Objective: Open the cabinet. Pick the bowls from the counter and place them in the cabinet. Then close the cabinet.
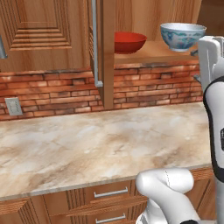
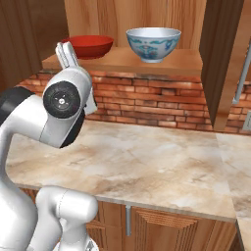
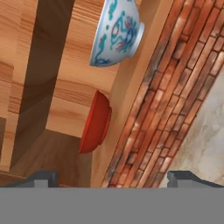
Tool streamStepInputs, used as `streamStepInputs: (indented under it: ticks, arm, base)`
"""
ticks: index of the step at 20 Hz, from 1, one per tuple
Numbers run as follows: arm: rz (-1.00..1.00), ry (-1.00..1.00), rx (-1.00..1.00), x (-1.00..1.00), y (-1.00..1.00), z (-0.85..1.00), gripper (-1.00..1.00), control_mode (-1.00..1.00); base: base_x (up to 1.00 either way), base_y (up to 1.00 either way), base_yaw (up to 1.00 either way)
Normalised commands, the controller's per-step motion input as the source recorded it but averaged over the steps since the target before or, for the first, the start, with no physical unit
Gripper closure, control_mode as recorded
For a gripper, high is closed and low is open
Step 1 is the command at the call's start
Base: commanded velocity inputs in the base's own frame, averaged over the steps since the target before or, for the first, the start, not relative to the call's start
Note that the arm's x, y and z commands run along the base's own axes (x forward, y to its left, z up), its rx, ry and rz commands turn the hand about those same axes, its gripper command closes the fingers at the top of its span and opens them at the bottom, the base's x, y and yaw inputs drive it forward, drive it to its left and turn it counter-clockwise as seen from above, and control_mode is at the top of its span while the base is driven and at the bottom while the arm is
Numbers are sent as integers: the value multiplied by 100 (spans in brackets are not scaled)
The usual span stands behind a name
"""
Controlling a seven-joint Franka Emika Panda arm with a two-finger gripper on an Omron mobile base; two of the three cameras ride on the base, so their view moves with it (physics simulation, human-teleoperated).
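on the open cabinet (image 2: 215,59) shelf, the red bowl (image 2: 88,45) and the white-blue bowl (image 2: 153,43) sit side by side above the counter (image 2: 147,162); the gripper (image 3: 113,177) faces them with fingers spread wide, holding nothing.

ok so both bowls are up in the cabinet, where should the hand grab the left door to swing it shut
Grip the long vertical bar handle on the open left door, pinching across the bar from the counter side. It stands proud of the door's free edge, so the open hand can close around it; the flat panel offers nothing to hold.
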Motion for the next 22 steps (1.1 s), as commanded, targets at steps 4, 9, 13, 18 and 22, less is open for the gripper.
streamStepInputs:
  ticks: [4, 9, 13, 18, 22]
  arm:
    - [-1, -4, 0, -38, -22, 0, -100, -100]
    - [0, -3, 5, -48, -35, -1, -100, -100]
    - [0, -3, 4, -43, -33, 0, -100, -100]
    - [0, -5, 3, -26, -45, 0, -100, -100]
    - [0, -4, 5, -26, -50, 0, -100, -100]
  base:
    - [0, 0, 0]
    - [0, 0, 0]
    - [0, 0, 0]
    - [0, 0, 0]
    - [0, 0, 0]
